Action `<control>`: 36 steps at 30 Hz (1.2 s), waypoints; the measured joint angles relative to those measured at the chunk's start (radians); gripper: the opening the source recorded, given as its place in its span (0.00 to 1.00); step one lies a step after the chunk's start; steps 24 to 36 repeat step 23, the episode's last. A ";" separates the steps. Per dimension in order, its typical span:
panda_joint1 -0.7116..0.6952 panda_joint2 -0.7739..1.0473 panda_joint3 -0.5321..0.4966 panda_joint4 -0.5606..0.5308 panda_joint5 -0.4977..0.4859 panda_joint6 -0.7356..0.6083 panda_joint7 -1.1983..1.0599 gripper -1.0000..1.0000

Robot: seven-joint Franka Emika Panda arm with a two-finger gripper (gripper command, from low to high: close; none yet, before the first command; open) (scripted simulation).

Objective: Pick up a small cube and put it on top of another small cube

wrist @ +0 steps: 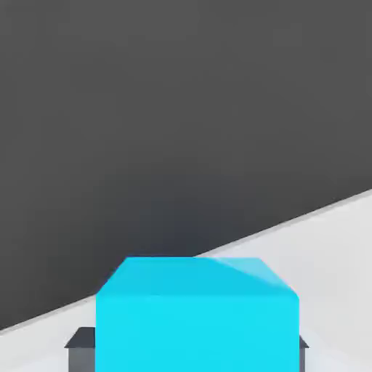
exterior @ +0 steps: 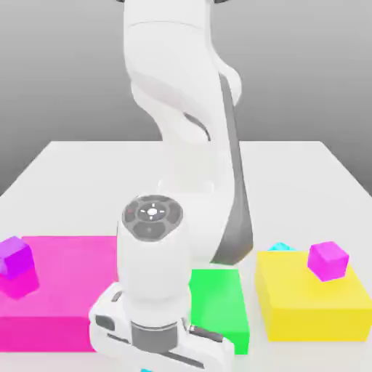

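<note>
In the hand view a cyan cube (wrist: pixel 197 312) sits between the two dark grey fingers (wrist: pixel 80 349) of my gripper (wrist: pixel 190 352), touching both. In the exterior view the gripper's white hand (exterior: pixel 161 330) hangs low at the front, over the green block's near left corner, and a sliver of cyan (exterior: pixel 148 370) peeks out below it. A purple cube (exterior: pixel 16 256) rests on the pink slab. A magenta cube (exterior: pixel 328 260) lies on the yellow block.
Three flat blocks lie across the front of the white table (exterior: pixel 87 174): a pink slab (exterior: pixel 73 276), a green block (exterior: pixel 218 301) and a yellow block (exterior: pixel 309 305). A small cyan piece (exterior: pixel 280 247) shows behind the yellow block. The arm's body stands behind the hand.
</note>
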 joint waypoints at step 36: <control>-0.372 -0.455 -0.293 -0.245 0.046 -0.211 0.191 1.00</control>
